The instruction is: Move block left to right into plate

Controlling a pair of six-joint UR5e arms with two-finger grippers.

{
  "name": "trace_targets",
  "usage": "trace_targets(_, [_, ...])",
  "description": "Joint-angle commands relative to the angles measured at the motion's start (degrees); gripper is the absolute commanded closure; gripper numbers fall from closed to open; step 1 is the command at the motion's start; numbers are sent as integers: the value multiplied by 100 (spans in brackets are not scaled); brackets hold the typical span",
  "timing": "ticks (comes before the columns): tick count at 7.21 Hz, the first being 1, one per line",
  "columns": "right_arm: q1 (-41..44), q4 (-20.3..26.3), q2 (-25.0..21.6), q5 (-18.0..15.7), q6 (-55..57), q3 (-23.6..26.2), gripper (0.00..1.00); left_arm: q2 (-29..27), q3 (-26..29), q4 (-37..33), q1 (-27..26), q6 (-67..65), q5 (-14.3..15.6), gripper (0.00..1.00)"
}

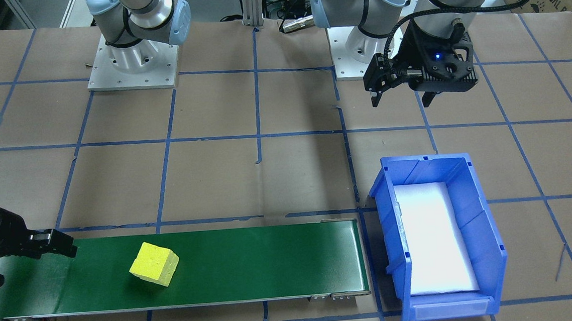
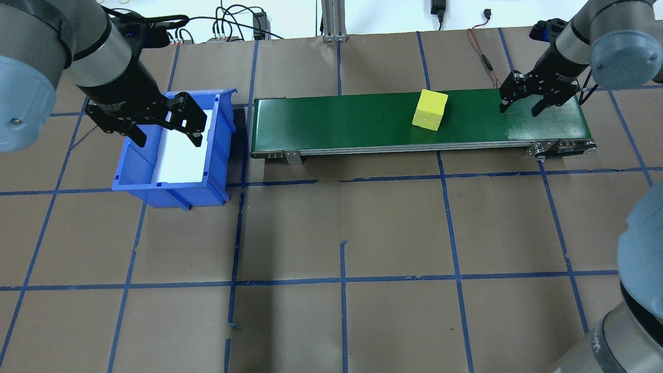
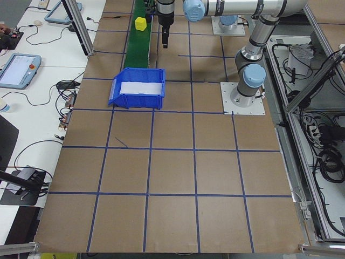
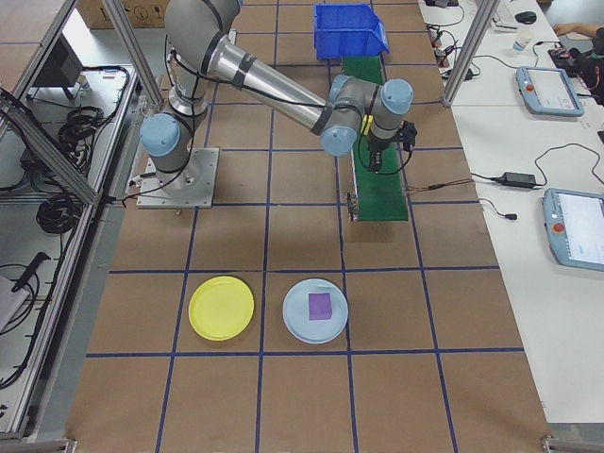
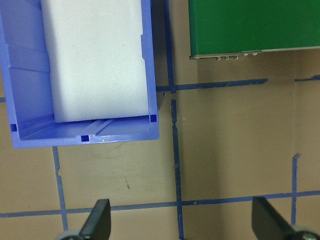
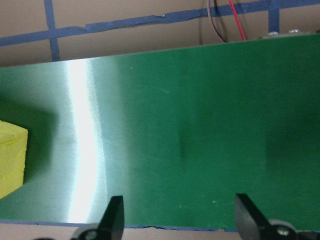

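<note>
Both arms are silver-grey tubes with pale blue joint caps, each bolted to a square white base plate ringed with screws. The left gripper is black, with a small blue light glowing on its wrist housing and a black corrugated cable looping above it. The right gripper is black too.

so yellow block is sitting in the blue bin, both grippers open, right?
Not the bin. The yellow block sits on the green belt, as the overhead view shows. The blue bin holds only white padding. Both the left gripper and right gripper are open.
</note>
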Motion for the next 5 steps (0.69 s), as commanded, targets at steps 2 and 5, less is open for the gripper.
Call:
trace_targets(2, [51, -9, -34, 78, 219, -20, 0, 0, 0, 0, 0, 0, 0, 0])
trace_targets(5, [619, -140, -7, -27, 943, -213, 0, 0, 0, -9, 0, 9, 0, 0])
